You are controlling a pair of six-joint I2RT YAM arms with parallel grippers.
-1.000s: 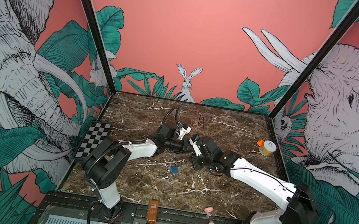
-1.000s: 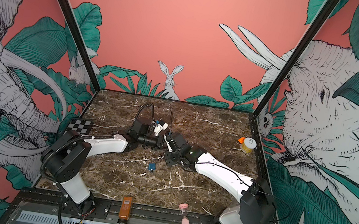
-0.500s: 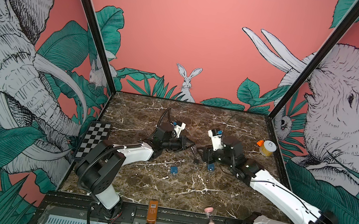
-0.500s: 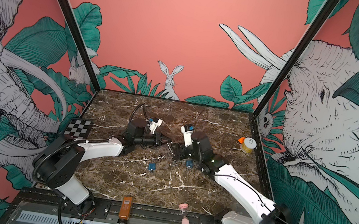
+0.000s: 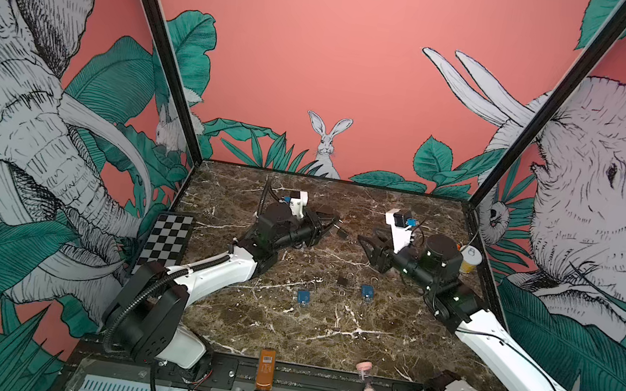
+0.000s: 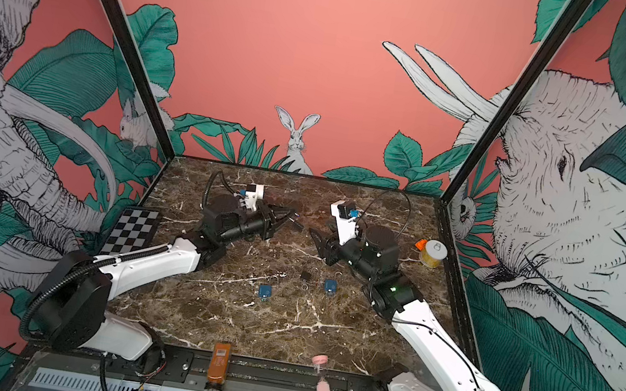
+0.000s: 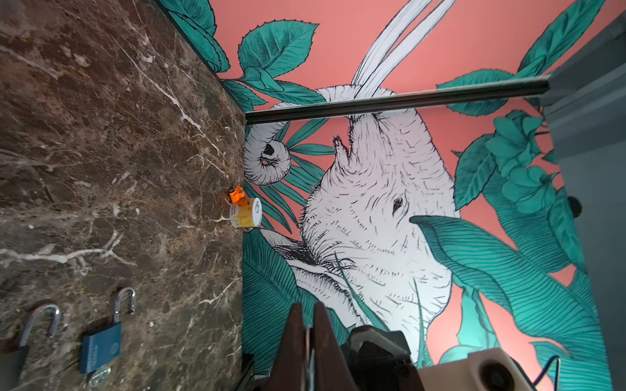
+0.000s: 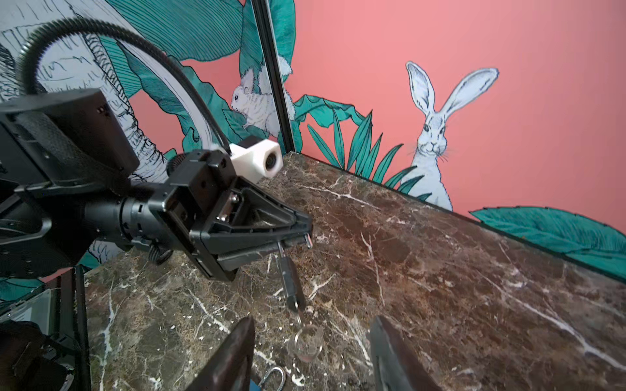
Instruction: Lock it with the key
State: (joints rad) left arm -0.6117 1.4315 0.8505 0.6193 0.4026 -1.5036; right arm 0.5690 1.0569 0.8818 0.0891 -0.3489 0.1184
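Observation:
My left gripper [image 5: 330,224] [image 6: 285,215] is shut on the metal shackle of a dark padlock [image 8: 288,281], held above the marble near the back middle. The padlock [image 5: 341,233] hangs from the fingertips. A key with a ring [image 8: 306,342] sticks out of its lower end. In the left wrist view the left gripper [image 7: 306,325] pinches a thin strip of metal. My right gripper [image 5: 365,244] [image 6: 317,239] [image 8: 311,359] faces the padlock from the right. It is open and a short gap away, holding nothing.
Two blue padlocks [image 5: 303,297] [image 5: 367,291], a black padlock [image 5: 342,280] and a loose ring [image 5: 342,292] lie mid-table. A yellow roll [image 5: 469,262] stands by the right wall. A checkered board [image 5: 165,242] leans at the left. An orange item [image 5: 265,370] and a pink timer [image 5: 367,385] sit at the front edge.
The two grippers met at the table's middle a second ago. The right gripper has let go, opened and drawn back to the right. The left gripper has lifted back with the padlock.

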